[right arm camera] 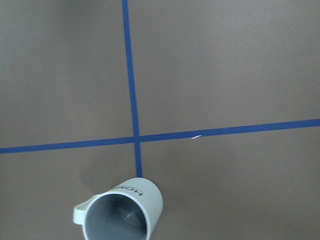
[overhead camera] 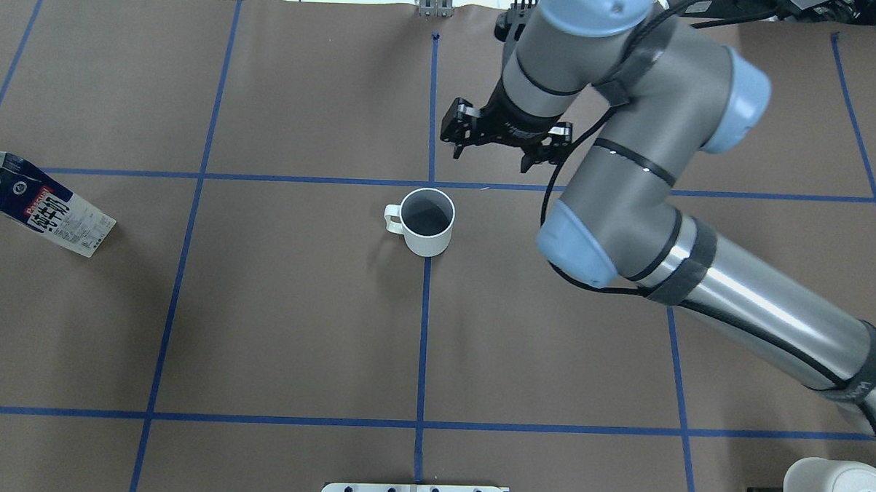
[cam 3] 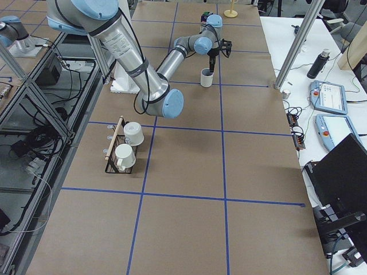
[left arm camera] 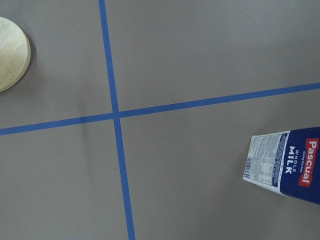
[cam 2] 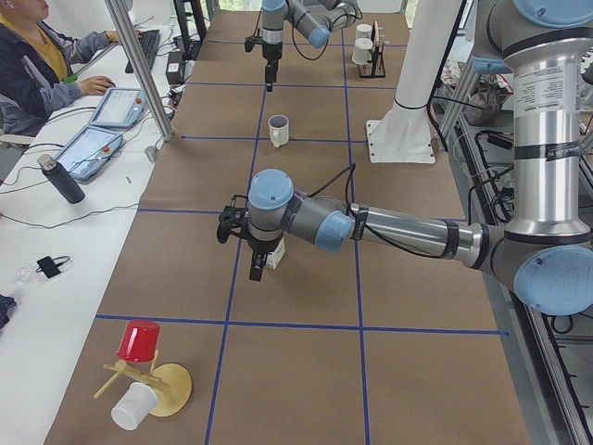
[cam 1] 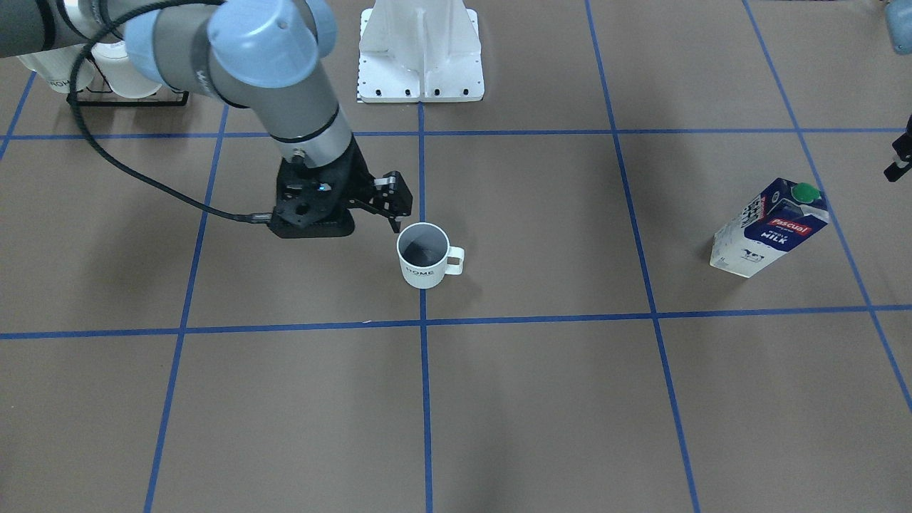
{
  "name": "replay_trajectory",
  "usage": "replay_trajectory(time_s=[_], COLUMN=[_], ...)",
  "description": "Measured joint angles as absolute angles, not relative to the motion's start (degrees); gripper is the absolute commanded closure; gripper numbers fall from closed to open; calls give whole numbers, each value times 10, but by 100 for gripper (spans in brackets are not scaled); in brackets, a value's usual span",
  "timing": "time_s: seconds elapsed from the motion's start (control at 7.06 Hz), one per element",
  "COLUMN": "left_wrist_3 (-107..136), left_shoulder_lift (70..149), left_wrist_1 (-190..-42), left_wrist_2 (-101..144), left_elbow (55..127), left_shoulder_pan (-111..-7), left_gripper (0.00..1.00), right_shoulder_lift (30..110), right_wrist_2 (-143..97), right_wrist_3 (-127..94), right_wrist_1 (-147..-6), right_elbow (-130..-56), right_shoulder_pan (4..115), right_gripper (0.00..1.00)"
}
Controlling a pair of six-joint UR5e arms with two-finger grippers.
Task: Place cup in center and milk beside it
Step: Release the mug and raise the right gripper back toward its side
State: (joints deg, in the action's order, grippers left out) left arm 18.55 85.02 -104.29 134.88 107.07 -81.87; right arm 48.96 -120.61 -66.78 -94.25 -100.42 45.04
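The cup (overhead camera: 428, 224), a white mug with a grey inside and "HOME" lettering, stands upright on the centre tape line; it also shows in the front view (cam 1: 424, 256) and the right wrist view (right arm camera: 122, 212). My right gripper (overhead camera: 491, 155) hangs open and empty just above and beyond the cup, clear of it. The milk (overhead camera: 42, 210), a white and blue Pascual carton with a green cap, stands far off on my left side and shows in the left wrist view (left arm camera: 290, 165). My left gripper (cam 2: 257, 269) hovers close to the carton; it is open.
A black wire rack with two white mugs (cam 3: 123, 146) stands on my right side. The white robot base (cam 1: 420, 50) sits at the table's near middle. A wooden stand with a red cup (cam 2: 139, 343) is at the far left end.
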Motion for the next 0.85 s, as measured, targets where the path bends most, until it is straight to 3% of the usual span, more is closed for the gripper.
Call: replay_trajectory(time_s=[0.28, 0.85], left_wrist_3=[209, 212], left_shoulder_lift=[875, 909], left_wrist_1=[-1042, -1042], left_wrist_2=[1334, 1278], left_elbow=[1095, 1093], left_shoulder_pan=[-779, -682], left_gripper=[2, 2], right_shoulder_lift=[574, 694], right_wrist_2=[-1216, -1211], right_wrist_3=[-596, -447], right_wrist_1=[-957, -955], right_elbow=[-1065, -1093], right_shoulder_pan=[488, 524], right_gripper=[0, 0])
